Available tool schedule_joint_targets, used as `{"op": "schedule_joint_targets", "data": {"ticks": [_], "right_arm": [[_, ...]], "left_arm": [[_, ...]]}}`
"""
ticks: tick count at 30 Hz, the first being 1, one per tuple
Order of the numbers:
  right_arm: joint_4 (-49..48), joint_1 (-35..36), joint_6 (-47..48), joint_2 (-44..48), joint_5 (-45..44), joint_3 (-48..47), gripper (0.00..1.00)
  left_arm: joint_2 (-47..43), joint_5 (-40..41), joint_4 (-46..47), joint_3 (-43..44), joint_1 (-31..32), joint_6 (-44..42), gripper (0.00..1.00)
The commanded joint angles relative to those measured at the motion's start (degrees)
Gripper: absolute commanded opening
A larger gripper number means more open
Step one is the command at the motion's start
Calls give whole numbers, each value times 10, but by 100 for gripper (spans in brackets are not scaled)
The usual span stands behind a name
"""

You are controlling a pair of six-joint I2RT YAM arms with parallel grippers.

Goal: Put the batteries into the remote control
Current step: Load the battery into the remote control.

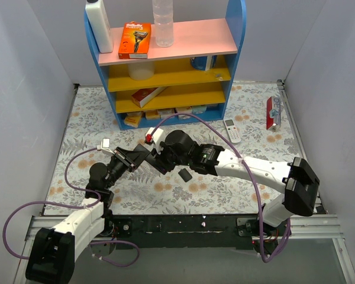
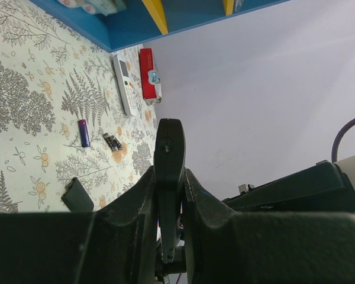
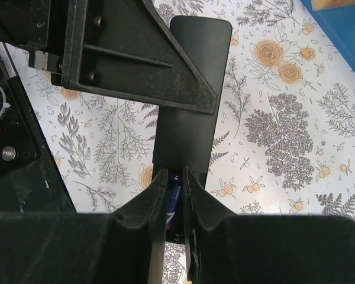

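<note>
Your left gripper (image 2: 168,177) pinches the remote (image 2: 168,139) edge-on between its fingers to steady it; your right gripper (image 3: 173,177) pinches a battery (image 3: 174,207) between its fingertips, against the remote's near end, for seating

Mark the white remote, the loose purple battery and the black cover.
white remote (image 2: 126,92), left wrist view, keypad
purple battery (image 2: 83,133), left wrist view, mid-body
black cover (image 2: 78,196), left wrist view, top face

One white remote (image 1: 231,131), one black remote (image 3: 192,89) — and three loose batteries (image 2: 83,132), one of them purple.
</note>
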State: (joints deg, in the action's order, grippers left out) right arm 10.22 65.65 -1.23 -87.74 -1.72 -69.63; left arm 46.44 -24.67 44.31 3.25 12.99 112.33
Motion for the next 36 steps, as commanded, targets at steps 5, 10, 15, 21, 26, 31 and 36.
{"op": "schedule_joint_targets", "data": {"ticks": [5,10,15,21,26,31,36], "right_arm": [[6,0,-2,-10,6,-31,21],[4,-1,-6,-8,6,-24,11],[-12,-1,-10,3,12,1,6],[-27,0,-16,10,29,26,3],[-33,-1,-22,18,24,47,2],[-50,-1,-29,29,29,73,2],[-61,-1,-24,42,39,72,2]], "left_arm": [[1,-6,24,2,3,4,0],[1,-6,33,3,3,16,0],[5,-6,52,0,3,33,0],[7,-4,67,4,3,52,0],[2,4,88,-1,3,74,0],[0,10,97,3,3,83,0],[8,4,100,1,3,79,0]]}}
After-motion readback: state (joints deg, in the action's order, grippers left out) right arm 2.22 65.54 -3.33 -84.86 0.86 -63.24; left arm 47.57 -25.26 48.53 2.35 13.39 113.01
